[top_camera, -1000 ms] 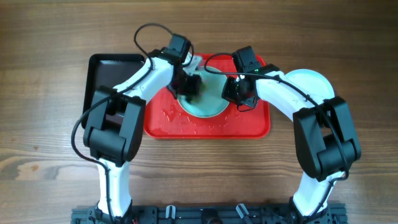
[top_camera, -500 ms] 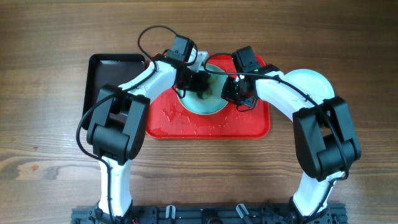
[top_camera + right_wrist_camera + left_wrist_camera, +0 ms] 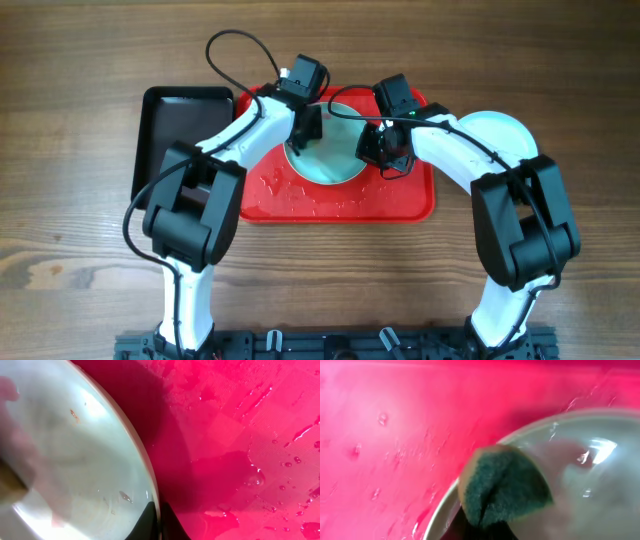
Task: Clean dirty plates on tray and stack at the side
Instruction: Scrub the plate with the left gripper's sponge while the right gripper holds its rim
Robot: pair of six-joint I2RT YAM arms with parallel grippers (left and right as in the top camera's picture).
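A pale turquoise plate (image 3: 335,165) lies on the wet red tray (image 3: 340,205). My left gripper (image 3: 306,125) is shut on a green sponge (image 3: 502,485) and presses it on the plate's far-left rim (image 3: 445,510). My right gripper (image 3: 378,150) is shut on the plate's right rim, one finger inside and one outside (image 3: 159,522). In the right wrist view the plate (image 3: 75,460) is wet, with a small red-brown speck (image 3: 74,414). Another pale plate (image 3: 497,130) lies on the table to the right of the tray, partly under my right arm.
A black tray (image 3: 185,130) sits on the table left of the red tray, with no sponge in it. Water drops lie on the red tray floor (image 3: 250,480). Both arms reach in over the tray's back half.
My left gripper has swept the sponge a short way over the plate to its far-left rim. My right gripper has held the plate's rim still.
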